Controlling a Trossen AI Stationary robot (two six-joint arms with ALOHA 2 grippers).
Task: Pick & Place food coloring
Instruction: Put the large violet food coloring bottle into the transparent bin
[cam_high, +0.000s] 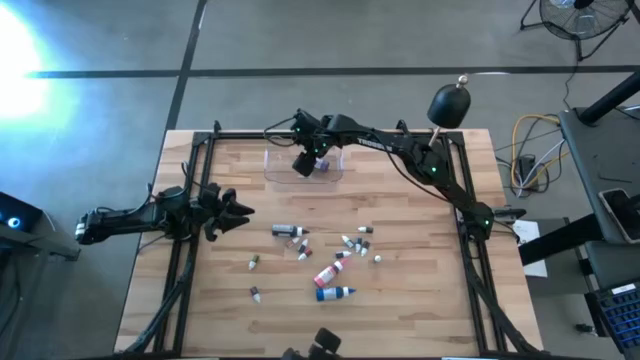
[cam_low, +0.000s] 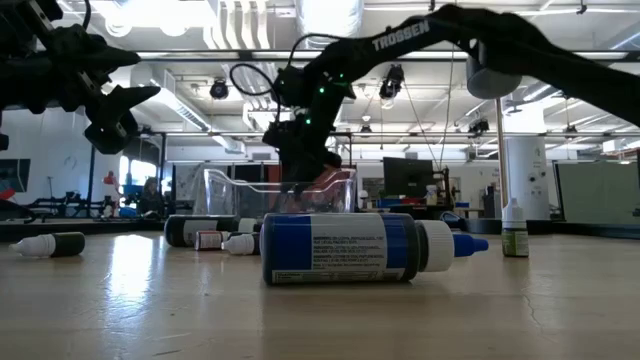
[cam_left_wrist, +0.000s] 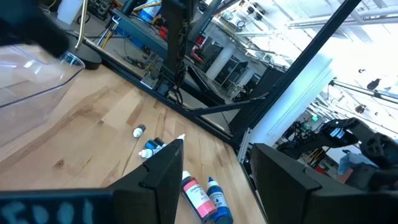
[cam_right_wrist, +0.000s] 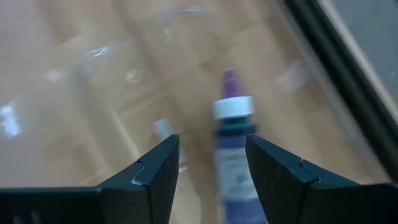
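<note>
Right hand over clear tub, fingers apart, holding nothing.
Purple bottle lies in the tub beneath it. Left hand, fingers apart, waits at the wooden counter's left edge. Remaining food coloring bottles lie scattered mid-counter. Grey floor surrounds it.

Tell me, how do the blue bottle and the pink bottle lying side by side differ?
The blue bottle has a dark blue body and blue tip; the pink bottle is pink-red with a white label. The blue one lies straight across the table; the pink one lies slanted. The blue sits nearer the table's front edge. Both lie flat, untouched.
</note>
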